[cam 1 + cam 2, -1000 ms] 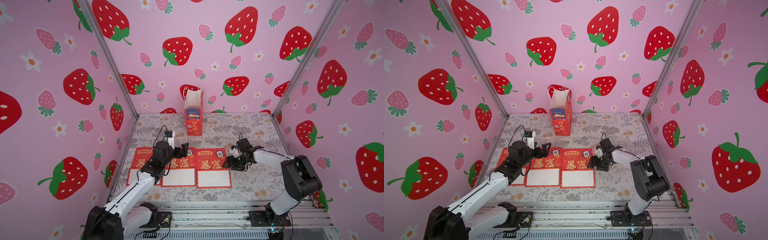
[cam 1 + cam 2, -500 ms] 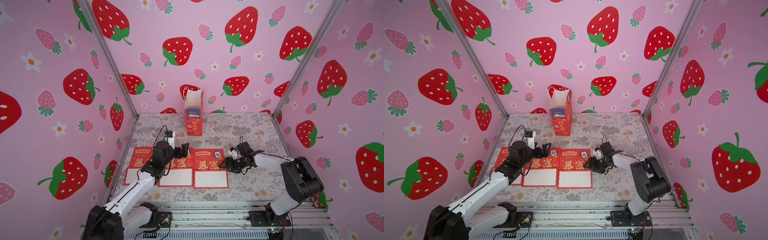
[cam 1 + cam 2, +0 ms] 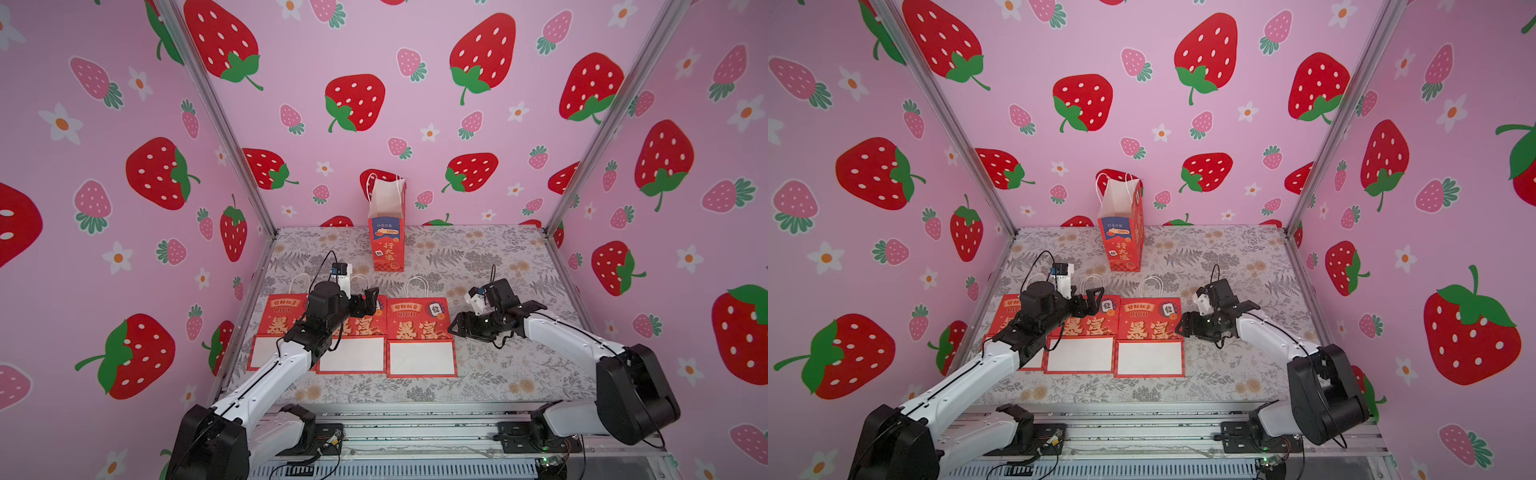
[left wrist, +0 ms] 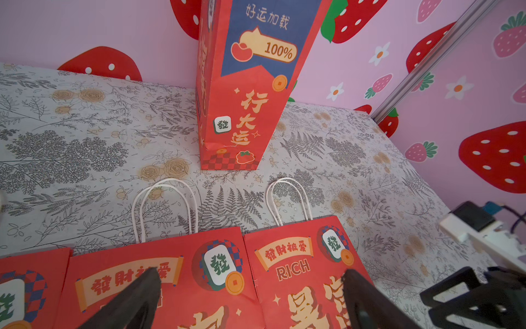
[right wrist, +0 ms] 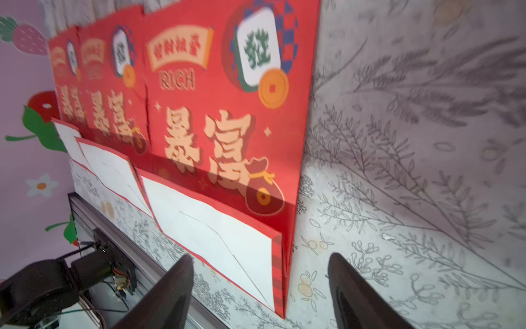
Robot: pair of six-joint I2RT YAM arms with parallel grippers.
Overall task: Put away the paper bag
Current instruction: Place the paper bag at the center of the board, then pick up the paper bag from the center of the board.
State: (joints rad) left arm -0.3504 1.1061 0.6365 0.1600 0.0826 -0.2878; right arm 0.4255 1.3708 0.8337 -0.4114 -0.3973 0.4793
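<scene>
Worktop (image 3: 498, 374) with grey fern-and-flower cover, pink strawberry walls on three sides.

Upright paper bag (image 3: 388, 232), red with a blue panel, stands at the back against the rear wall, mouth open, white handles up. This is the landmark.

In front of the upright bag: three flat paper bags in a row, red faces up, white bottom flaps toward the near edge. The rightmost flat bag (image 3: 419, 332) lies just beside the middle flat bag (image 3: 357, 336); the leftmost flat bag (image 3: 276, 328) is partly under the left arm.

Left end effector (image 3: 370, 301) hovers over the middle flat bag, jaws spread, nothing in them.

Right end effector (image 3: 457, 326) at the rightmost flat bag's right edge, jaws spread, empty.
</scene>
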